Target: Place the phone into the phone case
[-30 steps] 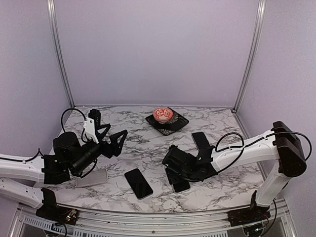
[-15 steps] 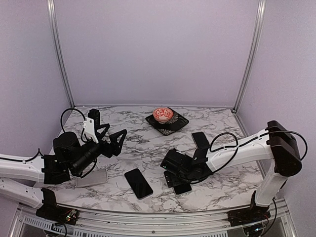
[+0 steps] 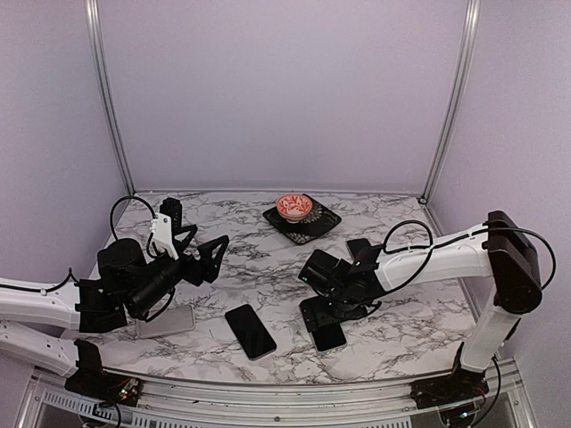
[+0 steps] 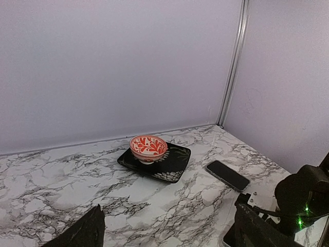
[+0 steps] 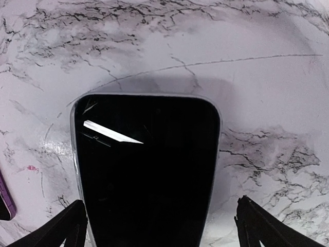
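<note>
A black phone (image 5: 146,175) with a thin pale rim lies flat on the marble, right under my right gripper (image 5: 159,206); in the top view this phone (image 3: 325,330) sits just in front of the gripper (image 3: 332,299). The right jaws are open, one finger on each side of the phone, holding nothing. A second black phone (image 3: 250,331) lies at the front middle. A third phone (image 4: 227,175) lies further back on the right. A pale clear phone case (image 3: 167,320) lies under my left arm. My left gripper (image 3: 198,239) is open, empty and held above the table.
A black plate (image 3: 323,223) with a red-and-white bowl (image 3: 294,207) stands at the back middle, also in the left wrist view (image 4: 148,146). A purple edge (image 5: 4,199) shows at the left of the right wrist view. Walls close in the back and sides.
My right gripper has gone down a little over the phone at the front right. The left arm has not moved.
</note>
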Robot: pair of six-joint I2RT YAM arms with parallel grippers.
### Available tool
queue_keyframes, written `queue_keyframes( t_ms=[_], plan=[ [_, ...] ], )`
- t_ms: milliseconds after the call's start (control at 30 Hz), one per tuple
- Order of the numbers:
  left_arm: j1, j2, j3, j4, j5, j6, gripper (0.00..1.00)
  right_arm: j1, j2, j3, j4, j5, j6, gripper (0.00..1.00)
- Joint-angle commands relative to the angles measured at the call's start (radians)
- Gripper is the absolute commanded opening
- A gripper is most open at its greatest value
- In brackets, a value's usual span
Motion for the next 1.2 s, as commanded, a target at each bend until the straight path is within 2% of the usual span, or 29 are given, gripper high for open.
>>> queue_keyframes(
  t_ms=[0,367,500,667,767,967,1167],
  plan=[
    [0.002,-0.01,0.026,-0.013,-0.012,0.01,0.88,-0.011,0.027,0.004,-0.054,-0.103,-0.039,0.99],
    [0.002,0.001,0.03,-0.02,-0.02,0.01,0.88,0.036,0.117,0.063,-0.083,-0.103,-0.071,0.98],
    [0.003,0.001,0.029,-0.023,-0.024,0.009,0.88,0.055,0.16,0.084,-0.125,-0.058,-0.063,0.88],
    [0.003,0.004,0.029,-0.023,-0.023,0.008,0.88,0.062,0.164,0.09,-0.125,-0.047,-0.061,0.63],
    [0.004,0.01,0.031,-0.023,-0.018,0.006,0.88,0.064,0.149,0.095,-0.108,-0.043,-0.067,0.53],
    [0.003,0.035,0.036,-0.023,0.003,-0.013,0.88,0.064,0.091,0.08,-0.055,-0.043,-0.08,0.43],
    [0.003,0.115,0.065,-0.023,0.071,-0.059,0.88,0.064,0.002,0.045,0.022,0.005,-0.083,0.36]
  ],
)
